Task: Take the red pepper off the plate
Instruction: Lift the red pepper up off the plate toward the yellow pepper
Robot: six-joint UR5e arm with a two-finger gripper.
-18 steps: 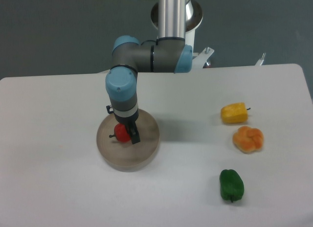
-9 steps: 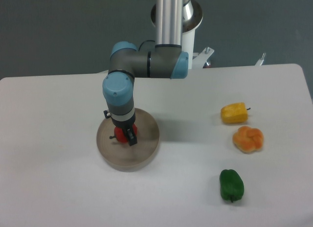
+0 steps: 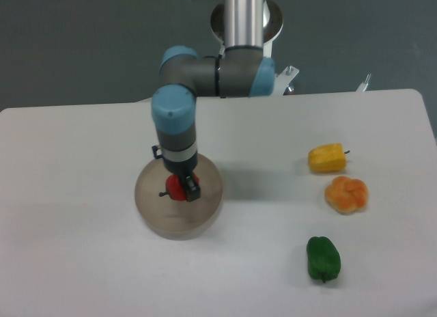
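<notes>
The red pepper (image 3: 177, 188) is small and glossy, with its dark stem pointing left, and sits over the middle of the round beige-grey plate (image 3: 150, 214). My gripper (image 3: 184, 188) points straight down over the plate and is shut on the red pepper, its dark fingers covering the pepper's right side. Whether the pepper still touches the plate cannot be told from this angle.
On the right of the white table lie a yellow pepper (image 3: 326, 158), an orange pepper (image 3: 346, 194) and a green pepper (image 3: 323, 257). The arm's base column (image 3: 244, 20) stands at the table's back edge.
The gripper came down around the red pepper and closed on it, then shifted a little to the right with the pepper between its fingers.
</notes>
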